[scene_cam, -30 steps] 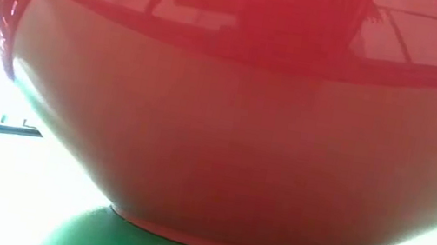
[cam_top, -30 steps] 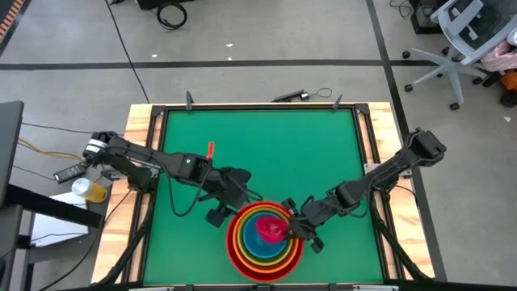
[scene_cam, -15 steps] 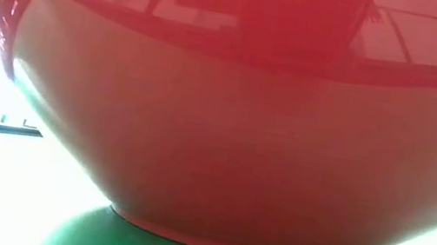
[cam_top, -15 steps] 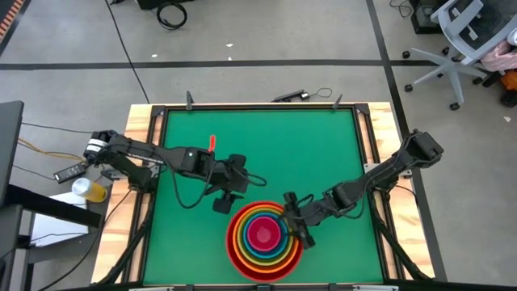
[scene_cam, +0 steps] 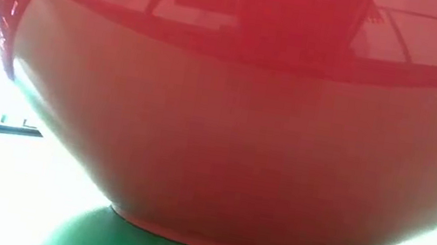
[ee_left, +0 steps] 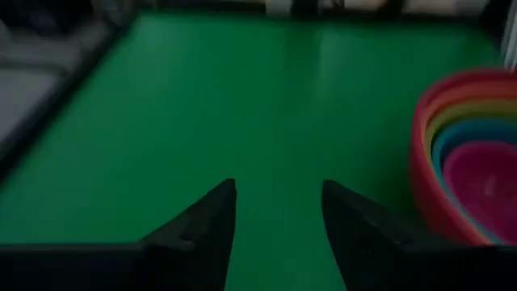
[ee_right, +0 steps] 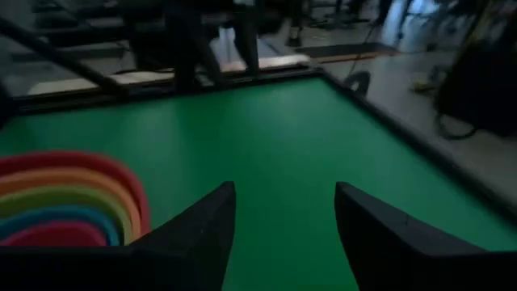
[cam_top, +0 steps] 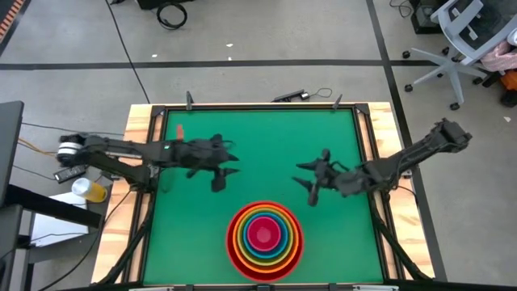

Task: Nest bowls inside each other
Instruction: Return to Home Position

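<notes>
Both arms are pulling away from the nested bowls (cam_top: 265, 236), sitting as one stack low-centre on the table (cam_top: 258, 133) in the high view, leaving the left claw (cam_top: 225, 168) and right claw (cam_top: 310, 179) hanging open and empty, well apart, roughly equally far either side of it.

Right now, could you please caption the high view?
Five nested bowls on the table; left gripper and right gripper open, empty.
</notes>
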### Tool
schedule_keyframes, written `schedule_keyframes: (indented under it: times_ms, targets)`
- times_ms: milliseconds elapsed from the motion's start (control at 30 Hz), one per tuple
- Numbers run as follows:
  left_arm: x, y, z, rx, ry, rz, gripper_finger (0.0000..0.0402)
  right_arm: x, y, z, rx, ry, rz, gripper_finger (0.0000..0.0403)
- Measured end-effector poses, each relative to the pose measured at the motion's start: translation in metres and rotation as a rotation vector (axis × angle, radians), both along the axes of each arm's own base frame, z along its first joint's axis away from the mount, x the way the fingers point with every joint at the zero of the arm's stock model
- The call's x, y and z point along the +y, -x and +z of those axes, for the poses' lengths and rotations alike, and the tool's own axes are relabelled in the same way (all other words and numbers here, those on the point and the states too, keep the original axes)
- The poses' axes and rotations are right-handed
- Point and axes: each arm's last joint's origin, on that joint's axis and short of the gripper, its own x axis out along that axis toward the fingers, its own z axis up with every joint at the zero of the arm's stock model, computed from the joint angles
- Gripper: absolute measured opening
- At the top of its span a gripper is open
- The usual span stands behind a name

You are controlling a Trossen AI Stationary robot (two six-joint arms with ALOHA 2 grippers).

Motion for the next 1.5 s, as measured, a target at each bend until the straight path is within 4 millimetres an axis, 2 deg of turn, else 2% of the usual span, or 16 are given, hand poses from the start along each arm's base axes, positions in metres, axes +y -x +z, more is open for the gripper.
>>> schedule_keyframes:
  times_ms: [67, 167, 300, 433, 500, 633, 800, 1100, 1333, 1500]
  targets:
    - [0.002, 0.018, -0.011, -0.089, 0.000, 0.024, 0.0173, -0.011, 0.014, -0.017, -0.031, -0.047, 0.036, 0.0213]
    - [0.002, 0.038, -0.037, -0.127, -0.015, 0.037, 0.0161, -0.021, 0.028, -0.036, -0.138, -0.127, 0.093, 0.0197]
    - [0.003, 0.051, -0.067, -0.194, -0.024, 0.058, 0.0156, -0.027, 0.039, -0.054, -0.205, -0.174, 0.171, 0.0135]
    - [0.012, 0.061, -0.073, -0.351, -0.032, 0.107, 0.0155, -0.031, 0.044, -0.051, -0.221, -0.137, 0.195, 0.0034]
    - [0.017, 0.069, -0.069, -0.434, -0.033, 0.128, 0.0152, -0.032, 0.048, -0.045, -0.241, -0.107, 0.230, 0.0012]
    - [0.021, 0.087, -0.064, -0.545, -0.002, 0.121, 0.0132, -0.034, 0.063, -0.028, -0.334, -0.110, 0.316, 0.0017]
    - [0.017, 0.104, -0.059, -0.605, -0.009, 0.081, 0.0088, -0.039, 0.080, -0.020, -0.391, -0.107, 0.334, 0.0007]
    - [0.014, 0.128, -0.066, -0.655, -0.049, 0.079, 0.0007, -0.061, 0.088, -0.063, -0.419, -0.116, 0.237, 0.0004]
    - [0.014, 0.139, -0.082, -0.611, -0.049, 0.102, 0.0003, -0.079, 0.087, -0.071, -0.362, -0.163, 0.216, 0.0002]
    - [0.014, 0.146, -0.084, -0.605, -0.054, 0.118, 0.0001, -0.081, 0.091, -0.065, -0.408, -0.195, 0.286, 0.0002]
